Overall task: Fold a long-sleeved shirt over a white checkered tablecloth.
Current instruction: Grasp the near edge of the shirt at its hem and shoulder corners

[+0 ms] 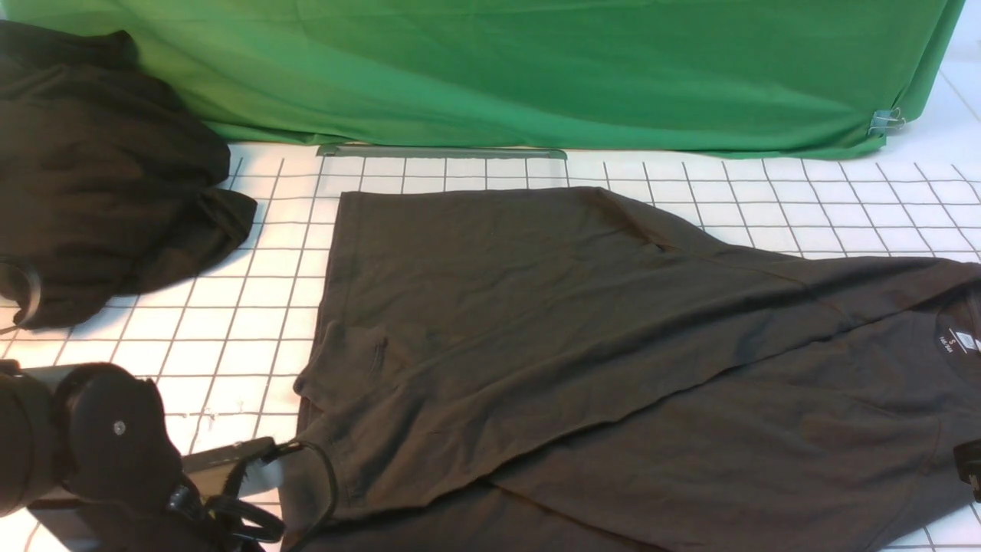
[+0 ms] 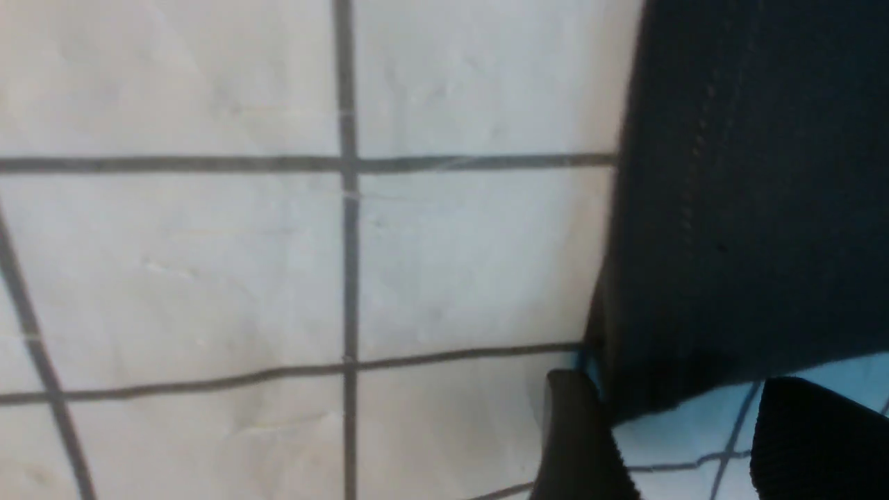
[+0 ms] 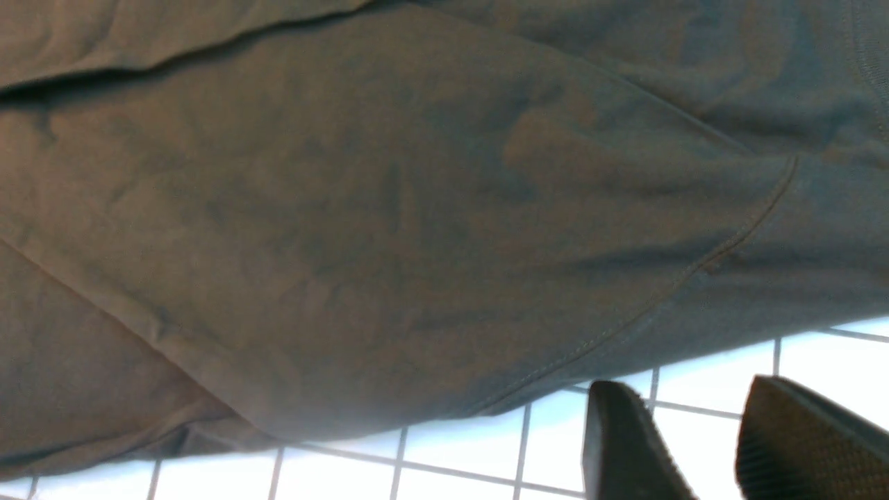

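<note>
Shirt [image 1: 582, 337] lies partly folded on the tablecloth [image 1: 230, 345]; left jaws stand apart, empty, beside its edge; right jaws likewise apart, holding nothing.

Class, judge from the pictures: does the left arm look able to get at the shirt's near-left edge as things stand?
Probably yes. The left pincer sits low over the tablecloth with jaws apart, and the edge of the shirt lies just past its fingertips; nothing stands between.

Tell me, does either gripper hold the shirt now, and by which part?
Nothing is held. The left gripper and the right gripper stand open over the tablecloth, beside the shirt edge, clamping no cloth.
</note>
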Controlling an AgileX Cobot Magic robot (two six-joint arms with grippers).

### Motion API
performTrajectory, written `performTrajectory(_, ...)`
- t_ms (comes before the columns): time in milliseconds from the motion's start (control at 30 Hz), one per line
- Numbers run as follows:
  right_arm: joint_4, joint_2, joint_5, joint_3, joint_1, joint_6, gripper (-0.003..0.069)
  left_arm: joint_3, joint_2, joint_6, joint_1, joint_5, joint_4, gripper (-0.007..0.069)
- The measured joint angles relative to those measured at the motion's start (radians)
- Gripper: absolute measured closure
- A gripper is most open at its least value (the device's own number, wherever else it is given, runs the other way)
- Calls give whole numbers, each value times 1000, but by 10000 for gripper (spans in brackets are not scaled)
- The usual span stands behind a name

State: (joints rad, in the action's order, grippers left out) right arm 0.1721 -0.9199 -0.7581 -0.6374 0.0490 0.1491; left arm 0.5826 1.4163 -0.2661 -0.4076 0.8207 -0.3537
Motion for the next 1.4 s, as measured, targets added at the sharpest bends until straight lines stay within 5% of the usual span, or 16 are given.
performTrajectory(567,0,0,-1,0,0,0,419,-8,48,21,0,-49,-12,306)
performTrajectory(867,15,0,-86,0,24,36,372,-10,53,85,0,-46,-25,580)
performTrajectory(1133,-34,-44,-102,-3,377,56,112,-12,-46,87,47,13,-20,606)
performTrajectory(1400,-199,-243,-62,-6,627,34,88,-12,-144,124,165,35,-19,606)
